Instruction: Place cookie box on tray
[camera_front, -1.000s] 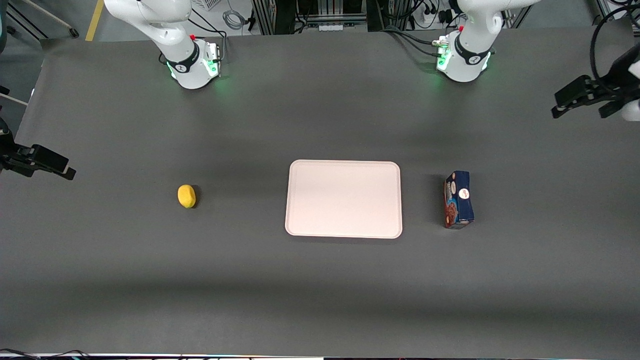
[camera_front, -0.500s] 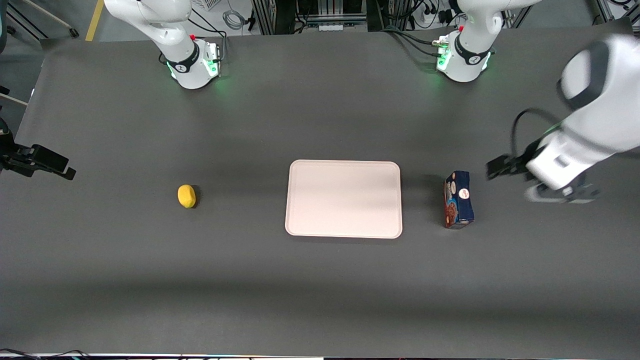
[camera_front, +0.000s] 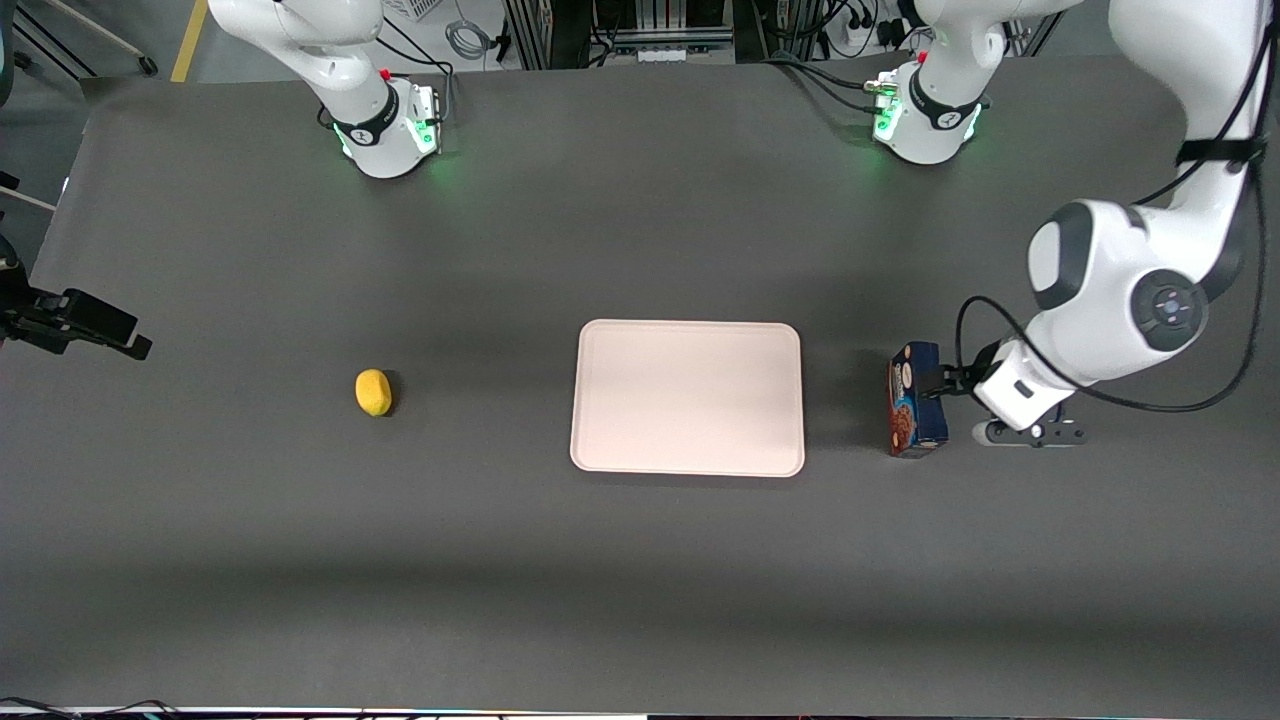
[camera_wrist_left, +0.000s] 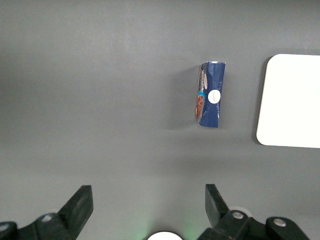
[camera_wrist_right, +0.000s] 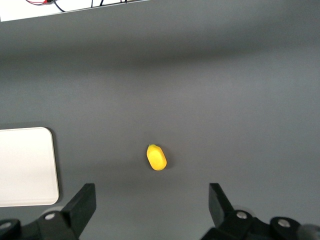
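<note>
- Yellow lemon-like object: on the dark table, lying alone toward the parked arm's end. It is the thing farthest from my gripper, well apart from it, with the tray in between.
- Tray: pale pinkish-white, flat on the table, rounded corners and a low rim. Nothing lies on it. It sits between the lemon-like object and the cookie box, near my gripper but not beside it. In my wrist view only one rounded end of it shows.
- Cookie box: dark blue carton with brown cookie pictures and a round white-and-red logo. It rests on the table just beside the tray, with a strip of bare table between them; it is not on the tray. My wrist camera sees it ahead of my fingers, free of them.
- My gripper: above the table at the working arm's end, just beside the cookie box on the side away from the tray. In the front view its dark tip overlaps the box's edge; I cannot tell whether it touches. My fingers stand wide apart and hold nothing.
</note>
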